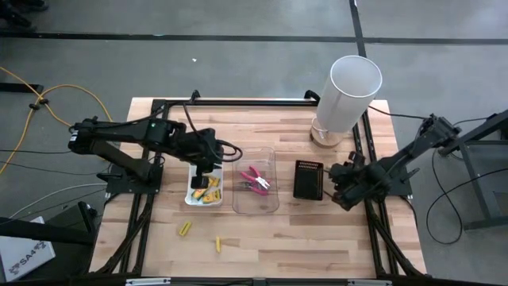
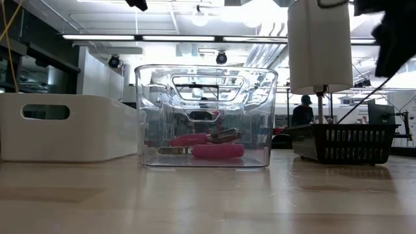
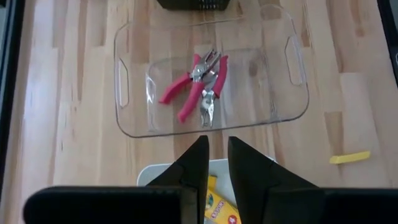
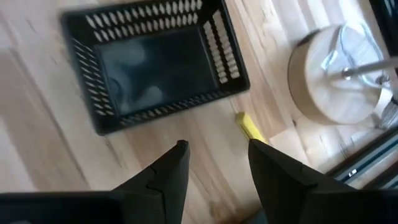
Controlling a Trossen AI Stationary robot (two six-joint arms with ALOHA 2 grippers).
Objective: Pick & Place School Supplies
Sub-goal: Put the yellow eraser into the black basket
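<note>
Two pink-handled pliers [image 3: 198, 84] lie on the floor of a clear tray [image 1: 255, 199], also in the low view [image 2: 208, 146]. Small yellow boxes [image 1: 206, 191] lie in a white tray [image 1: 193, 199]. My left gripper [image 3: 217, 163] hovers above that tray with a narrow gap between its fingers and nothing in it. Two yellow sticks [image 1: 185, 229] [image 1: 216, 244] lie on the table near the front. My right gripper [image 4: 214, 163] is open and empty just right of an empty black slotted basket [image 4: 152, 68]. A yellow stick [image 4: 249, 127] lies on the table beyond its fingertips.
A tall white cylinder [image 1: 347, 95] on a round wooden base stands at the far right, close behind my right arm. The white tray, clear tray and black basket [image 1: 308, 179] stand in a row across the table's middle. Bare wood shows along the near edge [image 1: 317, 246].
</note>
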